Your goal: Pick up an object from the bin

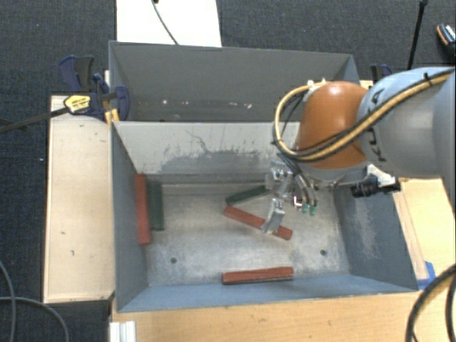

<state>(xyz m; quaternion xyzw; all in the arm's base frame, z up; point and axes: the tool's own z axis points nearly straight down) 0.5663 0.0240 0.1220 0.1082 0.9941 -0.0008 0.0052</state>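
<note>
The tool (275, 219) hangs low in the bin (214, 123), directly over the near end of a red-brown bar (242, 217) that lies slantwise under it and runs off to its left. This is likely the target, since it lies clear of the walls. A dark green bar (248, 194) lies just behind the tool, another red bar (256, 275) lies in front of it along the front wall, and a red and green pair (148, 209) lies far to its left against the side wall, where a grasp would be awkward. I cannot tell how far open the tool is or whether it touches the bar; nothing is visibly held
</note>
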